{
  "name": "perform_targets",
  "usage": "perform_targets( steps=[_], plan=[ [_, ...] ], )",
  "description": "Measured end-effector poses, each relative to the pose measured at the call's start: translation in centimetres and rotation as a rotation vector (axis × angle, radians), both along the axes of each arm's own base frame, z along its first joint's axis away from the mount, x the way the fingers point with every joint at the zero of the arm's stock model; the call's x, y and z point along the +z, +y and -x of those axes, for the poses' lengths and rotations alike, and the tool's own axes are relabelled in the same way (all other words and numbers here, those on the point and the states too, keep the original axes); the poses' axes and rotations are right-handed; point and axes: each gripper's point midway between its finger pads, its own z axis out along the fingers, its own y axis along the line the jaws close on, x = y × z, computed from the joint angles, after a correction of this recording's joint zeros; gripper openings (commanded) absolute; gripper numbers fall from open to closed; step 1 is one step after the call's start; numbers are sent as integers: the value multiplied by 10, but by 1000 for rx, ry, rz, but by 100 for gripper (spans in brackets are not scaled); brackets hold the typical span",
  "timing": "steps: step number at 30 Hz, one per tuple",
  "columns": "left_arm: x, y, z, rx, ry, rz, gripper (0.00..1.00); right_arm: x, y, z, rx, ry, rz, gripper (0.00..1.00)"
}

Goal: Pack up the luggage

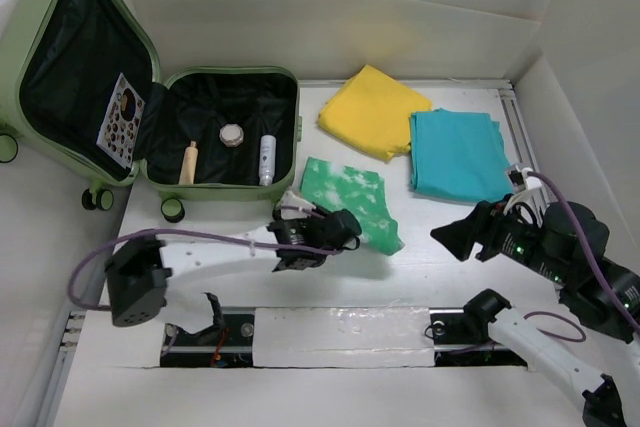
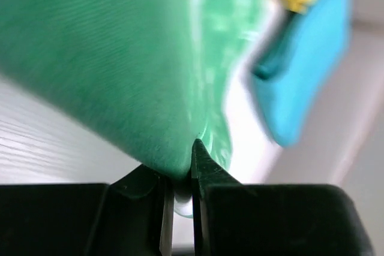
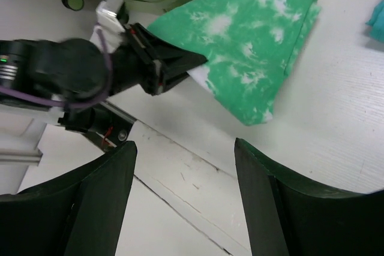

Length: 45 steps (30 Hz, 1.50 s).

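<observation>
The pale green luggage (image 1: 60, 17) lies open at the far left, its black-lined tray holding a wooden stick (image 1: 188, 162), a round jar (image 1: 232, 135) and a white bottle (image 1: 267, 159). A green-and-white folded cloth (image 1: 352, 199) lies on the table just right of it, and shows in the right wrist view (image 3: 252, 46) and the left wrist view (image 2: 138, 58). My left gripper (image 1: 345, 230) is shut on the cloth's near edge (image 2: 180, 175). My right gripper (image 1: 452, 238) is open and empty over the table, right of the cloth.
A yellow folded cloth (image 1: 372, 110) and a teal folded cloth (image 1: 458, 152) lie at the back right. White walls enclose the table. A slot with cables runs along the near edge (image 1: 200, 332).
</observation>
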Motion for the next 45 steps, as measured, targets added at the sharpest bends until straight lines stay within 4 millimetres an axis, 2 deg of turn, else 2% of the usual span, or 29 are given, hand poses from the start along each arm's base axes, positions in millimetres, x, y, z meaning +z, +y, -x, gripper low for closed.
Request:
perform_targets(
  steps=[3,7,13,16,19,23,25,27,29,30,33,36,38,39,40,41,42,43,44,45],
  plan=[
    [70,-3,-4,-53,-113,55,0,12,0,1,0,-22,-15,72],
    [148,20,-26,-72,-266,60,0,18,2,-4,0,-26,-17,72],
    [242,64,-90,-21,-426,-51,0,15,10,-15,0,2,2,72],
    [290,94,-135,17,-495,-97,0,15,14,-22,-1,11,7,72],
    [317,144,-185,87,-545,-119,0,17,17,-27,-6,13,10,72],
    [327,220,-251,165,-546,-170,0,24,19,-37,-23,-1,8,72],
    [324,249,-285,174,-543,-190,0,25,20,-41,-31,-6,8,72],
    [310,273,-311,169,-534,-201,0,25,21,-46,-40,-1,13,72],
    [284,288,-327,150,-519,-201,0,24,23,-49,-46,6,16,72],
    [260,292,-330,137,-506,-199,0,24,24,-51,-49,5,13,72],
    [172,289,-304,91,-415,-164,0,22,26,-56,-54,1,4,74],
    [67,283,-241,60,-263,-97,0,10,29,-60,-58,20,14,75],
    [16,284,-196,70,-184,-64,0,-4,29,-63,-65,45,35,78],
    [0,285,-176,86,-165,-47,0,-12,29,-64,-68,59,49,78],
    [0,287,-167,100,-187,-36,3,-19,29,-65,-69,73,61,80],
    [9,287,-163,104,-240,-37,20,-27,29,-66,-68,88,76,82],
    [19,286,-159,102,-288,-42,29,-34,29,-66,-70,102,87,83],
    [29,286,-153,101,-325,-50,48,-44,29,-67,-68,119,106,84],
    [36,286,-147,99,-350,-62,48,-48,29,-67,-68,128,114,84],
    [41,286,-143,100,-365,-62,64,-54,30,-68,-67,139,125,86]
  ],
)
